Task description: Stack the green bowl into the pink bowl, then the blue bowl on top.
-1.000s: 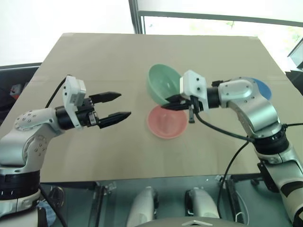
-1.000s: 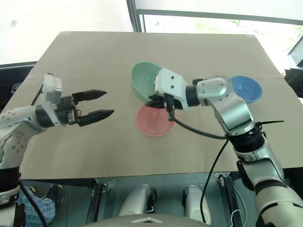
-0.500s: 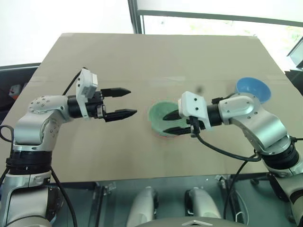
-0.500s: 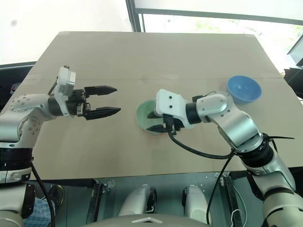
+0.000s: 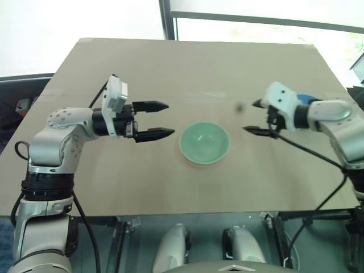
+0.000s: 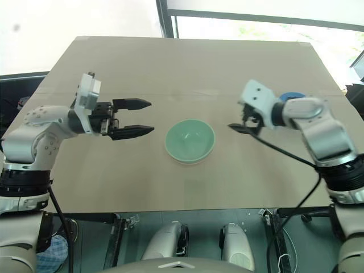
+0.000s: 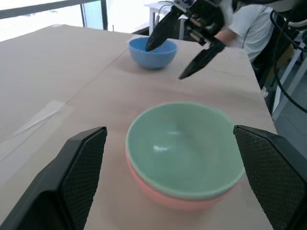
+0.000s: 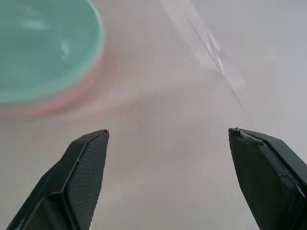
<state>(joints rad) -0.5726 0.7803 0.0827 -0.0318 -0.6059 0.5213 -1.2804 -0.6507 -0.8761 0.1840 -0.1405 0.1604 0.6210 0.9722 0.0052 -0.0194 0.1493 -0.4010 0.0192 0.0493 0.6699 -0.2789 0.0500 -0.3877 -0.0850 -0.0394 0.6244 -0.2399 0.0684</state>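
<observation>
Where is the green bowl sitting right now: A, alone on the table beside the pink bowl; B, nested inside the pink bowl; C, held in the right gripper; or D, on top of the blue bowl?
B: the green bowl rests inside the pink bowl, whose rim shows just beneath it, and both grippers are clear of it.

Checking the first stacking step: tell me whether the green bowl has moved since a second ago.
Yes. The green bowl has come down out of the right gripper and now sits nested in the pink bowl on the table.
</observation>
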